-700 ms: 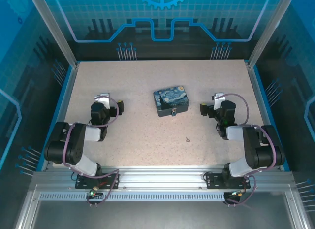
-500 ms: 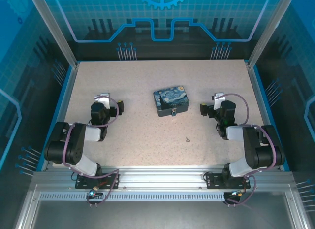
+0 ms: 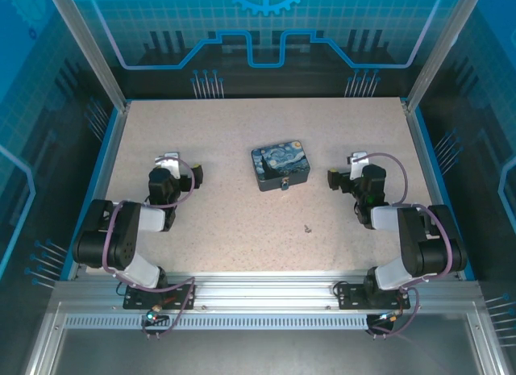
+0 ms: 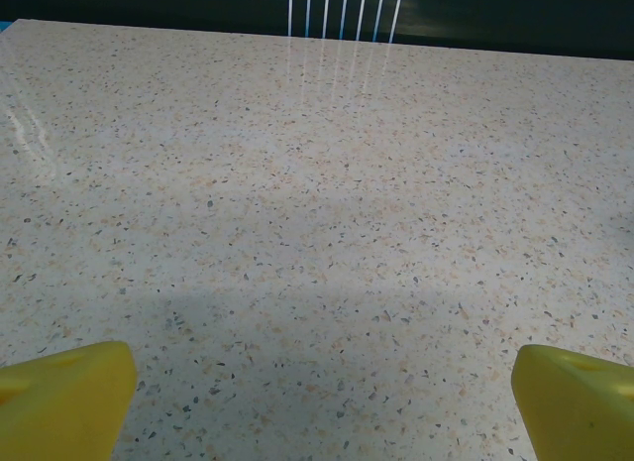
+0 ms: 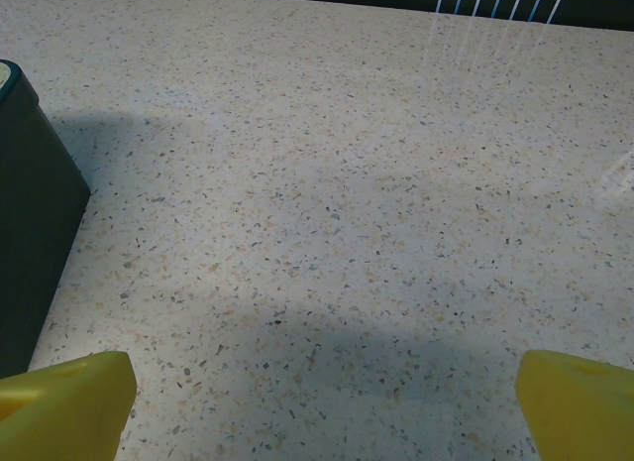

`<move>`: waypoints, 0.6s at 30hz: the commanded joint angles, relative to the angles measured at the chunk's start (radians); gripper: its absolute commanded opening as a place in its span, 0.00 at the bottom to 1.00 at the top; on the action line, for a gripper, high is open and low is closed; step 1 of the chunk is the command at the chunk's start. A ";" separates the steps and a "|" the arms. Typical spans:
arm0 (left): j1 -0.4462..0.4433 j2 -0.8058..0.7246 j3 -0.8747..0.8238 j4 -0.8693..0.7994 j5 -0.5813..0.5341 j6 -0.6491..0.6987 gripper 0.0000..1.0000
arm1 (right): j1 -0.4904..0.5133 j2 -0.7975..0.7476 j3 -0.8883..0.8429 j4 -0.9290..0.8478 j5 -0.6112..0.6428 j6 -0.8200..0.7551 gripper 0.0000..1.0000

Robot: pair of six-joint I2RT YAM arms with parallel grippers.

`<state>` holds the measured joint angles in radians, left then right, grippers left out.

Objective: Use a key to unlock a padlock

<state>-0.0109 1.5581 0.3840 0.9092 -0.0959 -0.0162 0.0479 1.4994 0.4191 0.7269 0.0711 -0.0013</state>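
The padlock [image 3: 285, 184] is a tiny dark piece at the near edge of the blue-and-yellow painted tin [image 3: 279, 165] in the middle of the table. The key [image 3: 307, 227] is a small grey speck lying flat on the table, nearer to me and slightly right of the tin. My left gripper [image 3: 196, 176] hovers at the tin's left, open, its yellow fingertips [image 4: 64, 397] wide apart over bare table. My right gripper [image 3: 332, 179] sits at the tin's right, open too, with fingertips [image 5: 580, 402] spread and nothing between them.
The tin's dark side wall [image 5: 30, 213] stands at the left edge of the right wrist view. The speckled tabletop [image 3: 242, 133] is bounded by blue side rails and a dark back wall. Both arms are folded back near their bases.
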 commanded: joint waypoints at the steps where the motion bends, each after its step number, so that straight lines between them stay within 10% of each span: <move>1: 0.008 -0.011 0.004 0.000 0.015 0.012 0.99 | 0.010 0.005 0.014 0.025 -0.002 -0.001 1.00; 9: 0.000 -0.200 -0.145 0.108 -0.023 0.009 0.99 | -0.013 -0.140 0.134 -0.322 -0.047 0.039 1.00; 18: -0.013 -0.619 0.076 -0.702 -0.001 -0.298 0.99 | 0.035 -0.340 0.260 -0.828 -0.157 0.237 1.00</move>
<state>-0.0189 0.9688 0.3973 0.5140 -0.1108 -0.1699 0.0544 1.1885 0.6640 0.1486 -0.0200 0.1291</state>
